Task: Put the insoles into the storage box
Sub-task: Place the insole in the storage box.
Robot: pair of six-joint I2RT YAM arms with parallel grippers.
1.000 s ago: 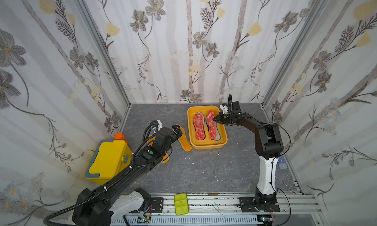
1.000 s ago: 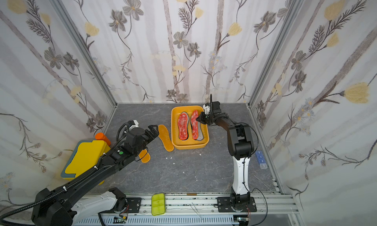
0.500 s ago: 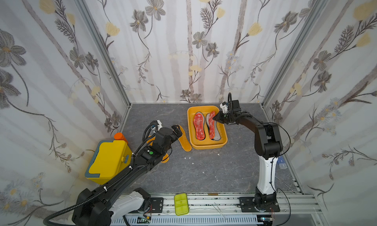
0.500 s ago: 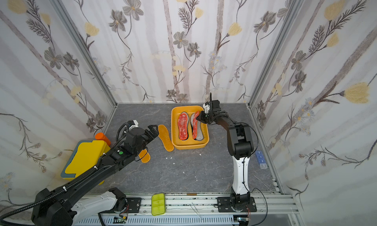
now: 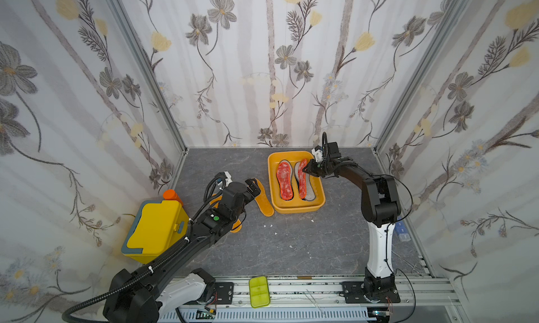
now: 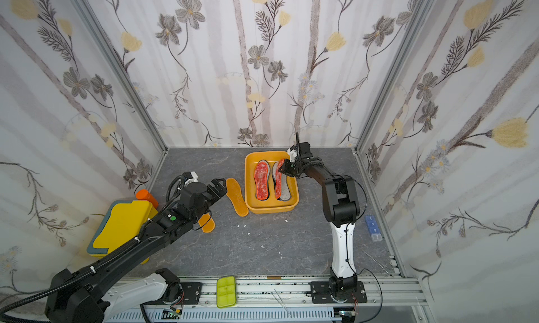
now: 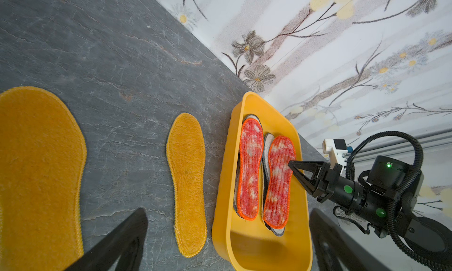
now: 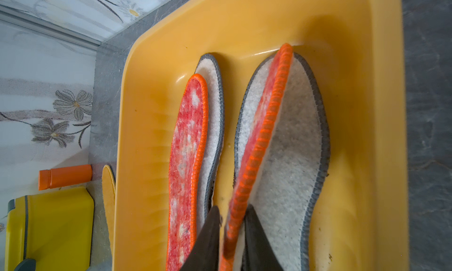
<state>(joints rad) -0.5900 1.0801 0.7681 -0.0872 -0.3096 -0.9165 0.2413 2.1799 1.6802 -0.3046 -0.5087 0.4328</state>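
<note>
Insoles lie in the storage box [image 8: 354, 86] at the right tool [image 8: 231, 209], whose fingers are pressed together on the stitched edge of one red-orange insole [image 8: 265, 125]. That insole is held tilted up on its long edge, its far tip near the box's end wall. Directly under it a grey-white felt insole [image 8: 293, 147] is laid flat on the box floor. Just beside the tool, toward the left arm, the second red-orange insole [image 8: 186, 154] is laid flat upon the other grey-white insole [image 8: 212, 91]. Outside the box, the left tool [image 6: 217, 187] is held above the surface [image 7: 110, 49] with its fingers spread wide and nothing between them. One orange-yellow insole [image 7: 187, 184] is seen ahead of it, just beside the box wall. The other orange-yellow insole [image 7: 39, 172] is partly covered by that tool's arm in both top views. Behind the left tool a yellow lidded box [image 5: 157, 228] is set.
</note>
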